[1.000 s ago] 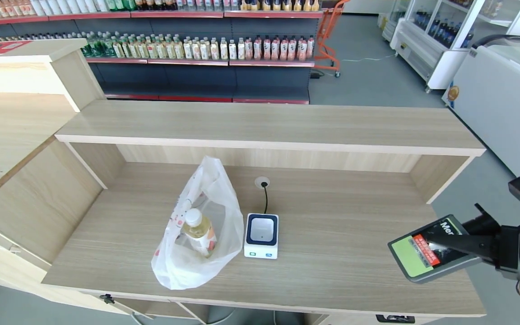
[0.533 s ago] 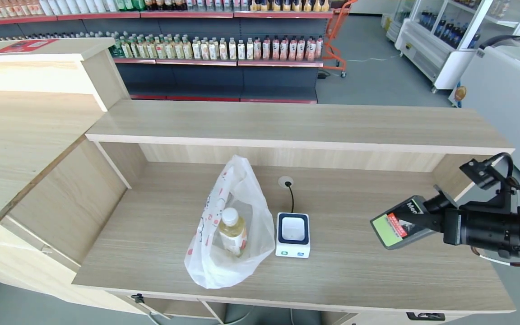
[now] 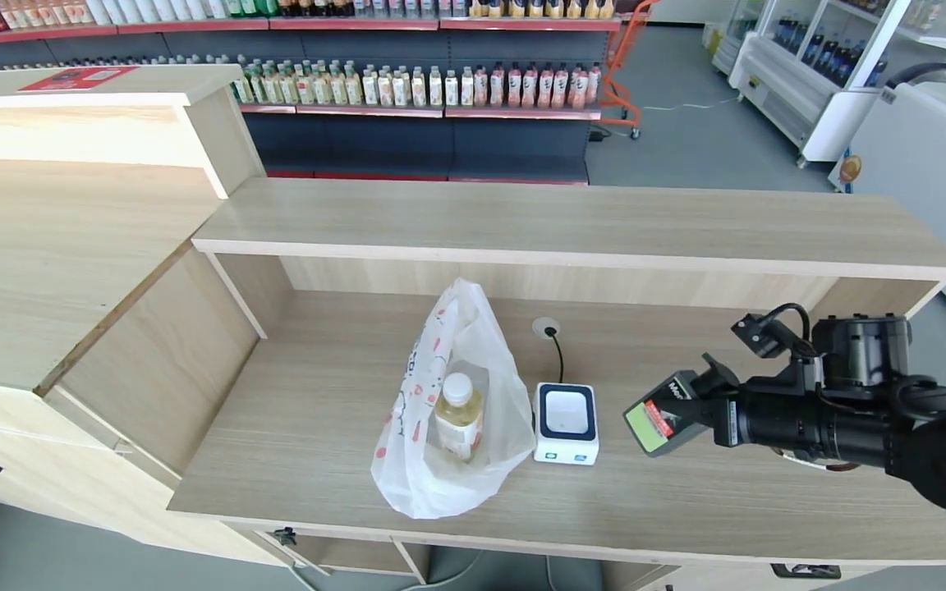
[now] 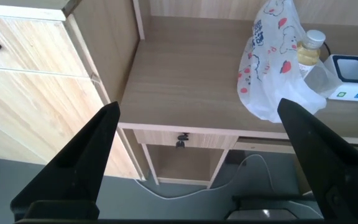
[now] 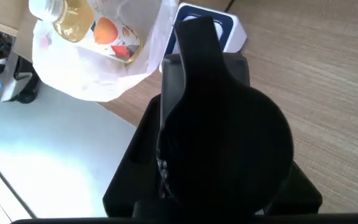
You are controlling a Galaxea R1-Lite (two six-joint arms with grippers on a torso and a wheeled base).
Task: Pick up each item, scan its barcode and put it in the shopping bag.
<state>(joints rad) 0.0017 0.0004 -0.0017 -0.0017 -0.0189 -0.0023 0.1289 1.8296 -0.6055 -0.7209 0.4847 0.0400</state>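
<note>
Right gripper (image 3: 699,398), clamping the box (image 3: 652,417) at right, should level it face-down over the scanner (image 3: 568,410); left gripper (image 4: 194,155) gapes.

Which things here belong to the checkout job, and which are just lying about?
Job: dark flat box with green-and-red label in right gripper; white square barcode scanner; white plastic shopping bag; yellow drink bottle inside it.
Background: shelves of bottled drinks; orange metal trolley; white freezers.
</note>
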